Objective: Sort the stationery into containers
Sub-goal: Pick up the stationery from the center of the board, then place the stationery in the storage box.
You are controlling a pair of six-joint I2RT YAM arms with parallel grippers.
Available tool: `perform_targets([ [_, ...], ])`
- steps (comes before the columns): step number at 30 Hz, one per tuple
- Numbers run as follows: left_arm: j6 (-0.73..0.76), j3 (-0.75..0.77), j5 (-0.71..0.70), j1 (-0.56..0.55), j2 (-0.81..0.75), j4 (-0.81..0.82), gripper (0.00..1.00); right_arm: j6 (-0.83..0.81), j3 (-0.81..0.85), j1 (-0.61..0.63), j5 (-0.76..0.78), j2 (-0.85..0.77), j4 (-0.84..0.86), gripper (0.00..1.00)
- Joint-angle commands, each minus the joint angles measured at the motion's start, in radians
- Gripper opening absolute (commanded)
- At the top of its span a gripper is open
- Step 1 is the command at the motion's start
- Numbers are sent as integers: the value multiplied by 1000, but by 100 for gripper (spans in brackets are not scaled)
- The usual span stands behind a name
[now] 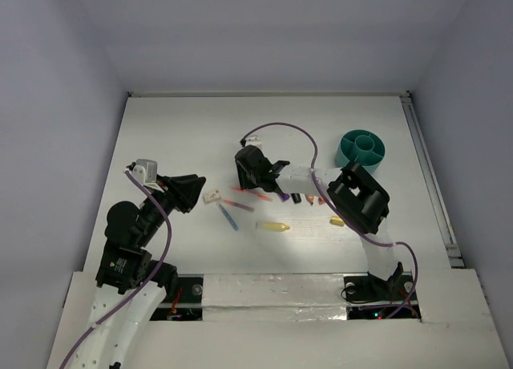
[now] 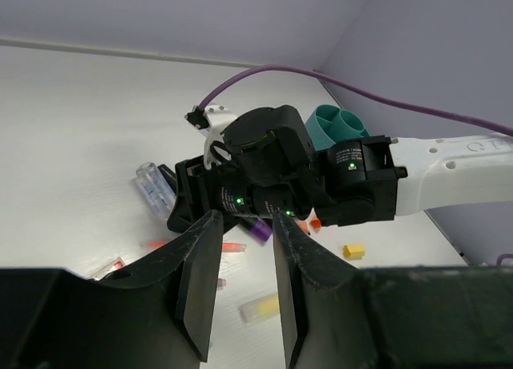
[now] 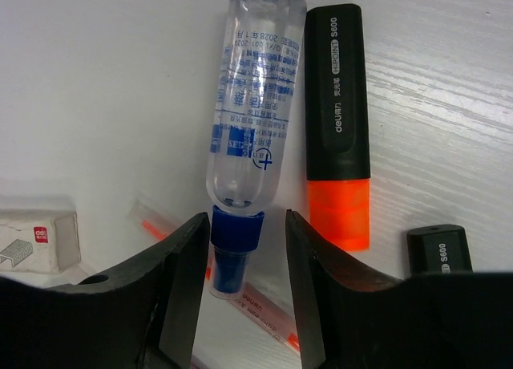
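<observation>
A clear glue bottle (image 3: 248,120) with a blue cap lies on the table, and my right gripper (image 3: 244,225) (image 1: 247,184) stands open astride the cap: left finger close against it, a gap on the right. A black and orange highlighter (image 3: 337,128) lies beside the bottle. A thin red pen (image 3: 256,301) runs under the cap. My left gripper (image 2: 240,289) (image 1: 196,194) hovers with its jaws narrowly apart and nothing between them. A yellow highlighter (image 1: 275,225), a blue pen (image 1: 228,216) and a purple marker (image 1: 283,197) lie mid-table. The teal cup (image 1: 361,148) stands at the back right.
A white staples box (image 1: 212,196) (image 3: 32,241) lies just right of the left gripper. A small yellow cap (image 1: 337,220) rests near the right arm's elbow. A second black marker (image 3: 437,249) lies right of the right fingers. White walls enclose the table.
</observation>
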Motion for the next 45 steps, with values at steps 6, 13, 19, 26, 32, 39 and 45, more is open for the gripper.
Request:
perform_targets([
  [6,-2,-1,14,5,5,40,28,13,61,9,37,32,22,44],
  [13,-3,-1,11,5,7,40,28,-7,63,9,37,35,40,32],
  [19,-2,-1,8,14,7,42,29,-23,42,9,34,9,55,21],
  [26,-3,-1,2,24,14,37,35,-82,-38,9,-15,-145,106,16],
  [32,-17,2,-37,24,33,23,50,-174,-84,9,-172,-322,71,12],
  [39,-158,-76,17,24,123,100,87,-300,-121,9,-543,-511,-102,11],
  [45,-293,-124,104,24,206,263,94,-357,-147,9,-709,-606,-213,11],
])
